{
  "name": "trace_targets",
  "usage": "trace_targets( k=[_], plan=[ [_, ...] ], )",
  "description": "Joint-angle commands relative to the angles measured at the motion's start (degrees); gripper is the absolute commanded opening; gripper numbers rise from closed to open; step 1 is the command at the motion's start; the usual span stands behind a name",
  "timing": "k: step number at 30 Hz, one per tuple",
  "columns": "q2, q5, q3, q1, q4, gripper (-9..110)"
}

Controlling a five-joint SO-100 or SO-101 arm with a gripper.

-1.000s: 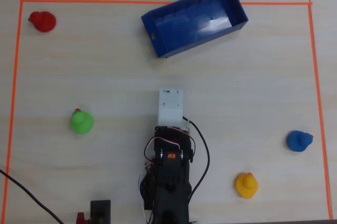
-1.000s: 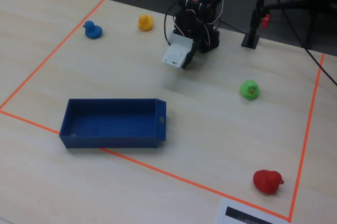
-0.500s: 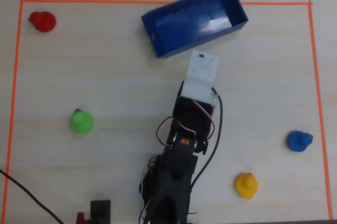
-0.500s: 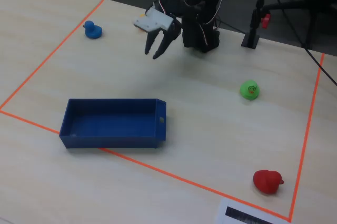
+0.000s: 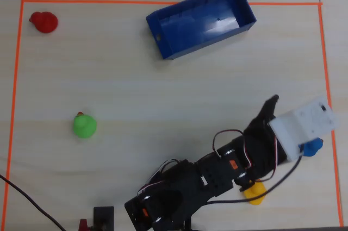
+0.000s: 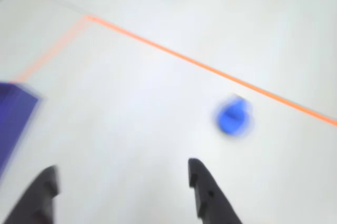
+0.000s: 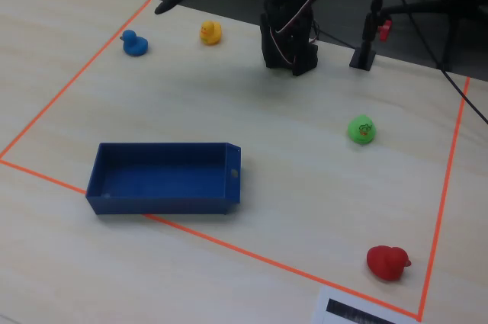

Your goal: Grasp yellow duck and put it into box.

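The yellow duck [image 5: 254,192] sits near the table's front right in the overhead view, half covered by the arm; in the fixed view the yellow duck [image 7: 210,32] stands free. The dark-blue box [image 5: 206,43] lies at the back, open side up, also seen as the box [image 7: 160,203] and as a blurred corner of the box [image 6: 13,113]. My gripper [image 6: 122,167] is open and holds nothing. It hangs in the air, gripper [image 7: 169,2], beyond the yellow duck and near the blue duck. One black finger [image 5: 269,108] shows beside the white wrist block [image 5: 302,125].
A blue duck [image 5: 311,147] lies just under the white block, and ahead of the fingers as the blue duck [image 6: 233,117]. A green duck [image 5: 84,125] and a red duck [image 5: 43,22] stand on the left. Orange tape [image 5: 163,2] frames the work area. A black stand [image 7: 366,53] is by the arm's base.
The arm has swung from near the box over to the right side of the overhead view, above the blue and yellow ducks. The gripper is open now.
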Motion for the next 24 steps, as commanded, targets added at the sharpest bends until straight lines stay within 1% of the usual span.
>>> trace_targets(
  k=[1, 4, 7, 13, 16, 19, 24],
  plan=[
    [-0.5, -3.1, -8.5, 13.1, 13.4, 39],
    [-2.1, -3.3, -13.1, 20.1, 23.3, 46],
    [-4.1, -5.4, -16.2, 26.5, 32.8, 48],
    [-9.9, -5.5, -16.9, 35.4, 40.9, 50],
    [-14.8, -5.4, -15.9, 39.4, 40.4, 54],
    [-17.1, -5.8, -11.4, 43.2, 34.7, 60],
    [-19.6, -5.6, -3.7, 45.8, 23.5, 59]
  ],
)
